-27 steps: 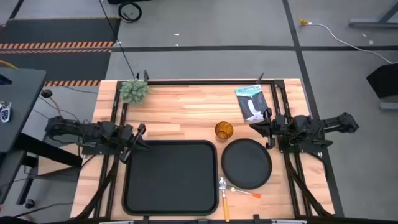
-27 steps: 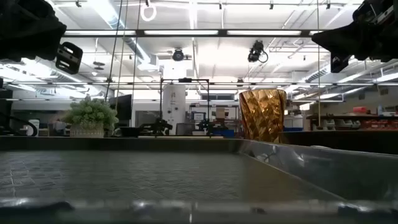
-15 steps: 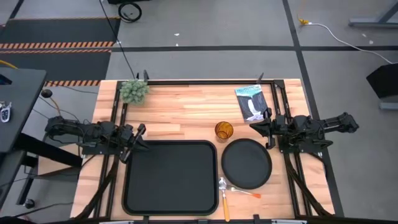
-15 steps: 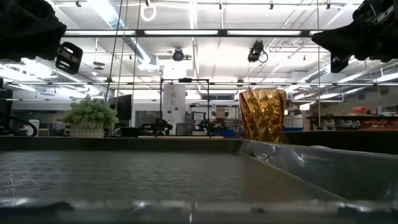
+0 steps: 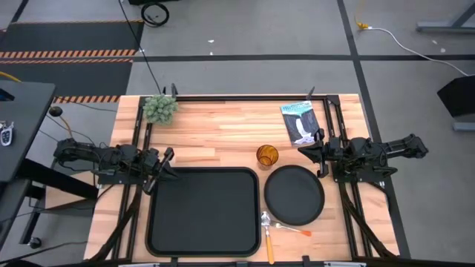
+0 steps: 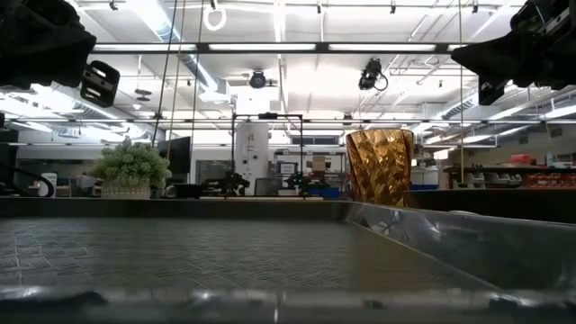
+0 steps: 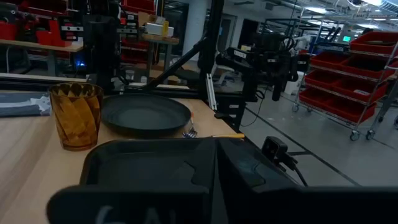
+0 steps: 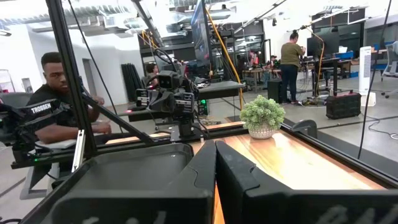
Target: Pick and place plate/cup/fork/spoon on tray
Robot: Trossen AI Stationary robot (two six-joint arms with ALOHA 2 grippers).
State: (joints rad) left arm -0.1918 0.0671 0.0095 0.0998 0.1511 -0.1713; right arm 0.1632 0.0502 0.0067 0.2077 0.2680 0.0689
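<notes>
Wooden table (image 5: 223,133) carries everything, with workshop floor around it. I see the left gripper (image 5: 165,165) at the left edge, just beside the tray's (image 5: 202,211) far left corner, holding nothing. In its wrist view the two fingers lie together with only a thin seam, so I read it as closed. The right gripper (image 5: 318,153) waits at the right edge, near the plate (image 5: 295,194), also closed on nothing.

Cup (image 5: 267,156) stands upright between tray and plate, just beyond them. Spoon (image 5: 267,236) and fork (image 5: 291,227) lie on the wood by the plate's near rim; their tips I cannot make out well. From the low view the plate's rim shows above the tray wall. Beyond are a small plant (image 5: 159,108) and a booklet (image 5: 300,122). People show in the room behind.
</notes>
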